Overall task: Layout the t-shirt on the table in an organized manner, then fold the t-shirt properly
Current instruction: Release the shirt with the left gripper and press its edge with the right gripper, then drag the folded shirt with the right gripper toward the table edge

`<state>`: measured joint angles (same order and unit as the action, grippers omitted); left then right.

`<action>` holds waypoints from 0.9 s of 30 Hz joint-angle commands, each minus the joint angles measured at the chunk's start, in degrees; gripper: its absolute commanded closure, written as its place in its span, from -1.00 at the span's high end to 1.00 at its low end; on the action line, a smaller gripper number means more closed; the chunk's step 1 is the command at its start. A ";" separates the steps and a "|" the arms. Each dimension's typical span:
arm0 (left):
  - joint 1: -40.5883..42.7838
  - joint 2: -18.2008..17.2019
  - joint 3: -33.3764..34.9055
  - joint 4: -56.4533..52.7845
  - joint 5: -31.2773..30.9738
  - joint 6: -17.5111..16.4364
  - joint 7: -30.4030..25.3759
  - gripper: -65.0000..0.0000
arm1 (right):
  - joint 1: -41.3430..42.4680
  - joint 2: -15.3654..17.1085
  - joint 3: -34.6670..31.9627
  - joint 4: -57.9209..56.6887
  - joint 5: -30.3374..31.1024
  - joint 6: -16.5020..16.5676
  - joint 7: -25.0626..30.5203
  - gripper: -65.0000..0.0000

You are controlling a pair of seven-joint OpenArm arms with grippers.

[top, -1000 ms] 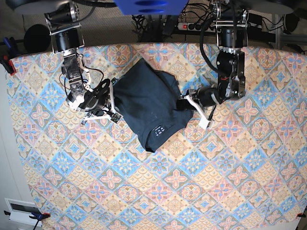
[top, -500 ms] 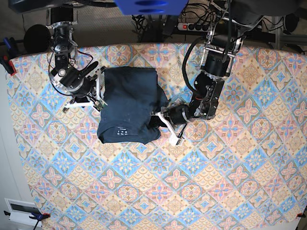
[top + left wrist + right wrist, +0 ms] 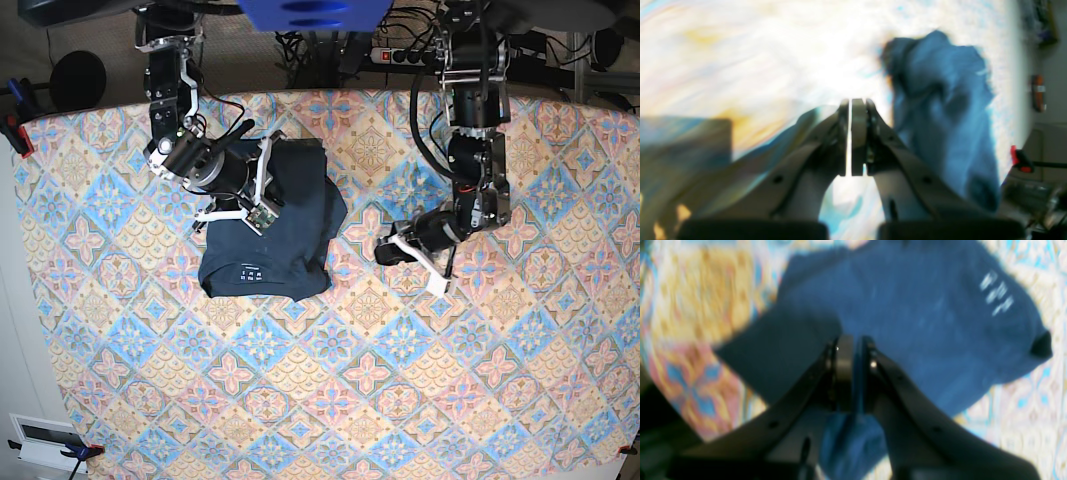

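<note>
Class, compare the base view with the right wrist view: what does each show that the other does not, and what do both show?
Only the base view shows both arms, the left gripper shut and clear of the cloth, the whole table, and the power strip behind it. Only the right wrist view shows, though blurred, a close view of the blue cloth beneath the right gripper fingers. Both show the folded t-shirt lying on the patterned table, with its small white print near one edge.
</note>
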<state>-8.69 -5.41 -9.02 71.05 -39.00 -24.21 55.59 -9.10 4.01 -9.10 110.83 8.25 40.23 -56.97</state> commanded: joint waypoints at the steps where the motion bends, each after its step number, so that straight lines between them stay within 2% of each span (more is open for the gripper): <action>1: -0.32 -0.44 -0.52 2.40 -1.39 -0.63 -0.60 -1.00 | 1.59 -0.71 0.09 0.60 1.46 -0.23 1.28 -0.86; 6: 4.07 -3.51 -1.23 7.77 -1.39 -0.63 -0.52 -1.00 | 8.36 -4.05 -2.72 -5.90 1.90 -0.23 1.37 -0.86; 11: 6.45 -3.87 -1.23 10.14 -1.48 -0.63 -0.52 -1.00 | 10.03 -6.87 -2.72 -11.79 1.90 -0.23 1.37 -0.86; 14: 7.06 -3.87 -1.31 10.23 -2.01 -0.63 -0.52 -1.00 | 10.03 -6.87 -2.72 -17.51 1.90 -0.23 1.37 -0.86; 18: 7.33 -4.04 -1.31 10.23 -6.23 -0.63 -0.43 -1.00 | 10.03 -6.87 -2.28 -25.33 1.73 -0.23 1.45 -0.86; 27: 7.33 -5.98 -1.23 10.23 -11.77 -0.63 -0.43 -1.00 | 10.03 -5.90 -1.67 -35.97 1.64 -0.23 3.92 -0.86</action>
<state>-0.49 -10.79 -10.22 80.12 -49.58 -24.25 56.01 1.34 -2.61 -10.87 75.44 14.11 40.71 -47.97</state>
